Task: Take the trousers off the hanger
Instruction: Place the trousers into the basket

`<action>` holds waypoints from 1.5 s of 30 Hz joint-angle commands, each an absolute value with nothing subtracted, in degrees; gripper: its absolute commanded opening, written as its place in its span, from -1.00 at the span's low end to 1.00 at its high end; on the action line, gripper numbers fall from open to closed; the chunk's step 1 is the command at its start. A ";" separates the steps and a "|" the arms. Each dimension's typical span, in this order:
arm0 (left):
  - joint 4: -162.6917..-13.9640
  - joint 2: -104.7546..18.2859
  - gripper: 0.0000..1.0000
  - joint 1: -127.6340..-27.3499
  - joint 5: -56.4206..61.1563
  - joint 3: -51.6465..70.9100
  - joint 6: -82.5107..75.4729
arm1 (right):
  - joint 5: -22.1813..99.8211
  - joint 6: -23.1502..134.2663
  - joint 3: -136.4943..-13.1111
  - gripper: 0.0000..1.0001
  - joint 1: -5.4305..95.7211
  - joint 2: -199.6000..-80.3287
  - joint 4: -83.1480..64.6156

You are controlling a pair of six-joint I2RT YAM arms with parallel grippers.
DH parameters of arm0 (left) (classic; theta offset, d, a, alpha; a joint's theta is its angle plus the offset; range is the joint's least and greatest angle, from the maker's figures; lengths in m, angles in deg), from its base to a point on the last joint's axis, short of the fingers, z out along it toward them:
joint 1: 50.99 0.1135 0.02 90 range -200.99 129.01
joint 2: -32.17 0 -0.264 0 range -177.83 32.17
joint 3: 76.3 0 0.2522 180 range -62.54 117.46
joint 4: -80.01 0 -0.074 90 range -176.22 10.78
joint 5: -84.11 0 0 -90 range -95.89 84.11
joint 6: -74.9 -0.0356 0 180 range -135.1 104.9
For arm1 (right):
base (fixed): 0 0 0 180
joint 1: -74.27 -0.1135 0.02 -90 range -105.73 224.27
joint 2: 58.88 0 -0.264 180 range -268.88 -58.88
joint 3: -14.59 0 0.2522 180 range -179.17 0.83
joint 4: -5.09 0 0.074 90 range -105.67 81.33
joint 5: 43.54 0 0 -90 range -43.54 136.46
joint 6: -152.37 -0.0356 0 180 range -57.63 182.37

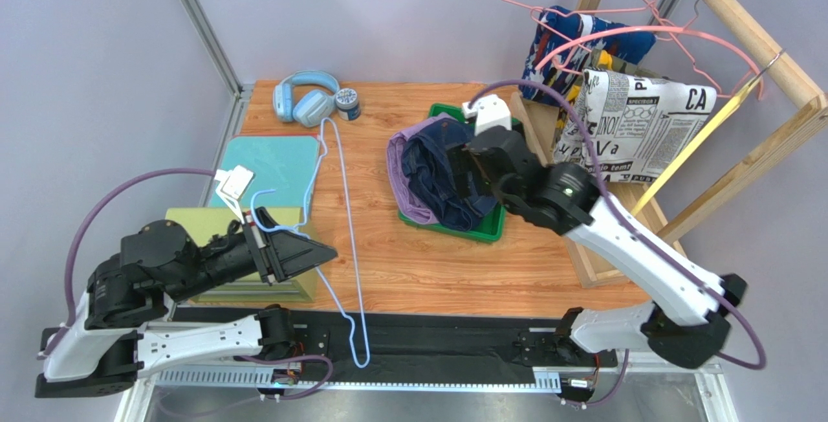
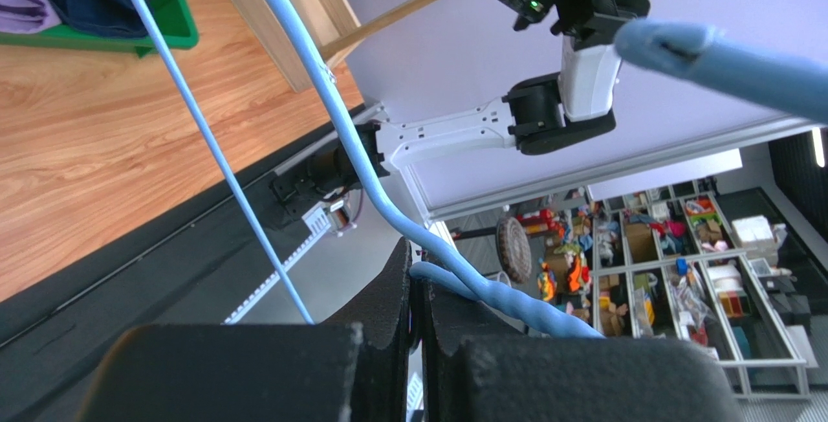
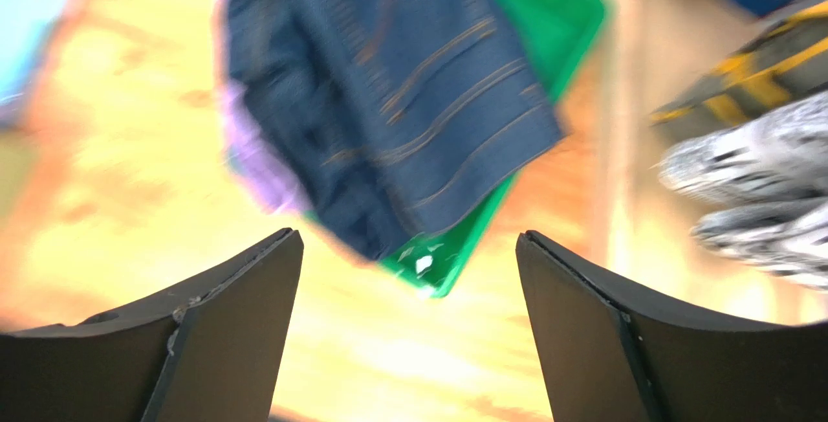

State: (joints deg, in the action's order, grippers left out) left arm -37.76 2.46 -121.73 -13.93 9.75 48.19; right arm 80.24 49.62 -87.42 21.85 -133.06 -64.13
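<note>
My left gripper (image 2: pixel 416 276) is pinched tight on the blue hanger (image 2: pixel 505 301). The twisted part of its wire sits right between my pads, and the rest runs off across the table (image 1: pixel 408 267) towards the far edge. The hanger is bare, with no cloth on it.

My right gripper (image 3: pixel 406 238) is spread wide with nothing between the fingers (image 3: pixel 233 315). It hangs just above the denim pair (image 3: pixel 408 102) without touching it. The denim lies crumpled in the green tray (image 1: pixel 486 228), on top of the purple pair (image 1: pixel 403 155), which pokes out along the tray's left side.

Just right of the tray is the wooden rack (image 1: pixel 768 53). The newsprint pair (image 1: pixel 641 121) hangs there, and the blue printed pair (image 1: pixel 573 38) hangs behind it among pink hangers (image 1: pixel 622 34). The rack's frame and that hanging cloth crowd in close beside my right wrist.

Blue headphones (image 1: pixel 306 97) and a small tin (image 1: pixel 348 104) lie at the far left of the table. A teal mat (image 1: pixel 277 165) lies nearer, next to the hanger's wire.
</note>
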 commanded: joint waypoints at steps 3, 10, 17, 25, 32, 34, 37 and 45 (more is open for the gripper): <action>-48.33 -3.33 -1.00 -121.74 -6.79 10.67 45.37 | 49.67 43.04 -79.34 0.68 21.01 -118.05 -64.49; -54.49 -12.02 -1.00 -121.74 -1.85 12.78 44.49 | 17.90 32.76 -71.77 0.44 18.29 -105.66 -51.06; -58.89 -17.57 -1.00 -121.75 -1.85 14.45 45.01 | 16.40 25.82 -67.03 0.25 13.98 -102.57 -45.25; -61.09 -20.03 -1.00 -121.74 -5.63 13.40 47.48 | 24.73 24.13 -62.36 0.09 7.14 -101.95 -38.99; -59.68 -21.26 -1.00 -121.75 -8.61 12.78 48.62 | 29.67 25.45 -62.54 -0.06 3.09 -103.70 -36.35; -58.19 -21.96 -1.00 -121.74 -9.41 13.14 48.54 | 34.14 27.39 -63.41 -0.07 -0.15 -105.20 -37.76; -56.69 -23.02 -1.00 -121.74 -10.11 13.84 48.71 | 41.26 29.67 -65.17 -0.09 -4.46 -107.39 -40.22; -54.85 -23.29 -1.00 -121.74 -11.17 13.40 48.80 | 56.81 31.43 -66.84 -0.62 -10.63 -111.09 -44.17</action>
State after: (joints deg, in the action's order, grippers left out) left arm -54.98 -23.92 -121.73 -9.84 12.18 48.73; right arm 45.36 29.47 -63.33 -8.71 -110.46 -42.39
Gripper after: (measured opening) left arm 0.028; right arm 0.279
